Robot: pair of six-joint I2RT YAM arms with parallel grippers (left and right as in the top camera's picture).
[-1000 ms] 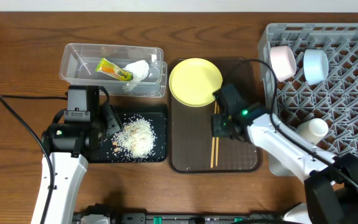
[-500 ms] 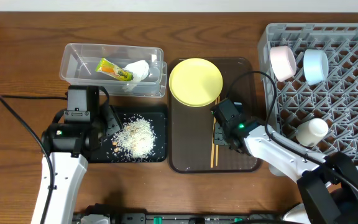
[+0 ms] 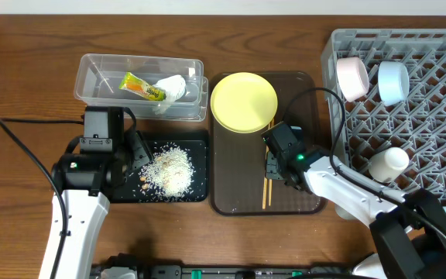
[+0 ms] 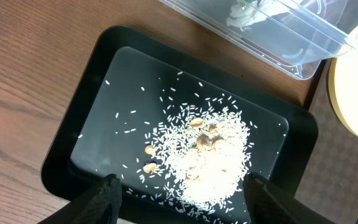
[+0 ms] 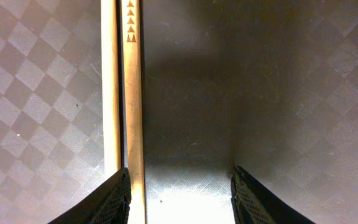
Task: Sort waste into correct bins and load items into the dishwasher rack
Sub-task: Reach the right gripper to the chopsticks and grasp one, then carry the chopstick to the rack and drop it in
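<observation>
The right pincer (image 5: 182, 186) hangs open, low over the brown tray (image 5: 278, 93). The two chopsticks (image 5: 123, 93) lie side by side close to one finger, off centre. They look thin, stiff, light and smooth, so they will likely roll; pinch both together across the shafts. Beyond lies the yellow plate (image 3: 243, 101).

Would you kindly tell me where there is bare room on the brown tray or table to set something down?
Free: on the brown tray, the lower left between the black tray and the chopsticks, and the upper right between the yellow plate and the rack; bare wood left of the clear tub. Crowded: around the right gripper over the chopsticks.
</observation>
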